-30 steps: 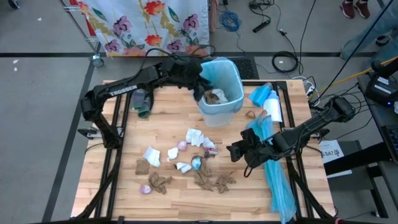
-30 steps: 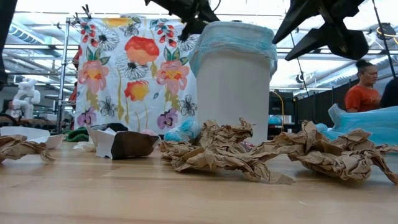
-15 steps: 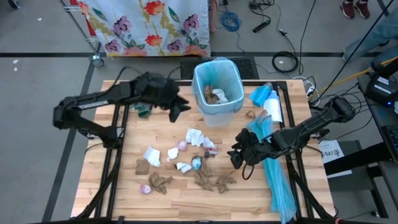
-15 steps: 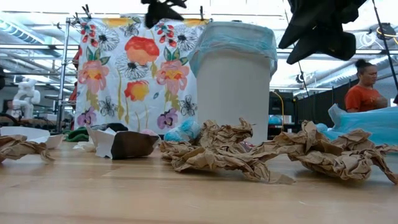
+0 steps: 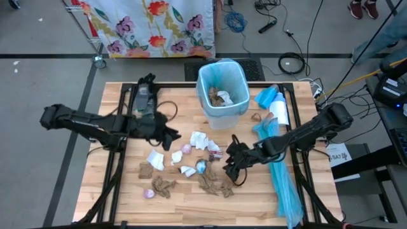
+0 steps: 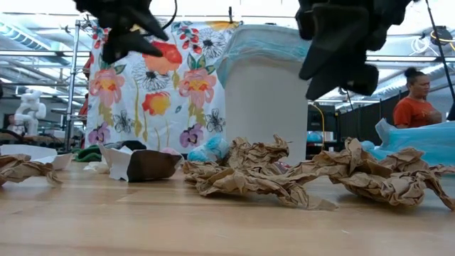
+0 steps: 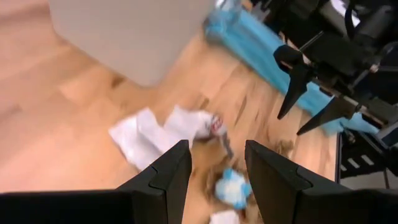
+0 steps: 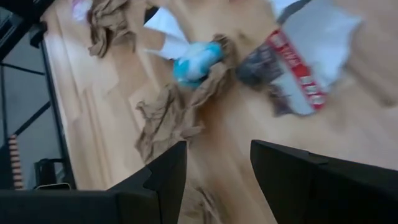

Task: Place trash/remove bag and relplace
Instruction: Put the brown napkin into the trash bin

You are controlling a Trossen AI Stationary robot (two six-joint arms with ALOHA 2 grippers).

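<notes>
— Trash (image 5: 197, 166) strewn over the bench (image 5: 127, 203) just short of the bin (image 5: 222, 95): brown paper crumples (image 5: 219, 186), white tissue (image 5: 200, 140), a blue bit (image 5: 201, 166), a printed wrapper (image 5: 213, 150); a few scraps already inside the bin; long blue plastic sheets (image 5: 280, 172) to one side of the bin, not trash.

— And the hands?

— Left hand (image 5: 170, 132) above the tissue, on the side of the bin away from the sheets, fingers part open, nothing held; right hand (image 5: 233, 164) over the brown crumples and blue bit, between the bin and the bench's near edge, likewise part open and empty.

— Best way to pick, then?

— Probably one scrap per hand; straight down over a crumple's thickest fold, fingers astride it, closing only once low enough to pinch paper rather than air; then up well clear of the bin's rim before letting go; hands kept apart, both being close to the same pile.
</notes>
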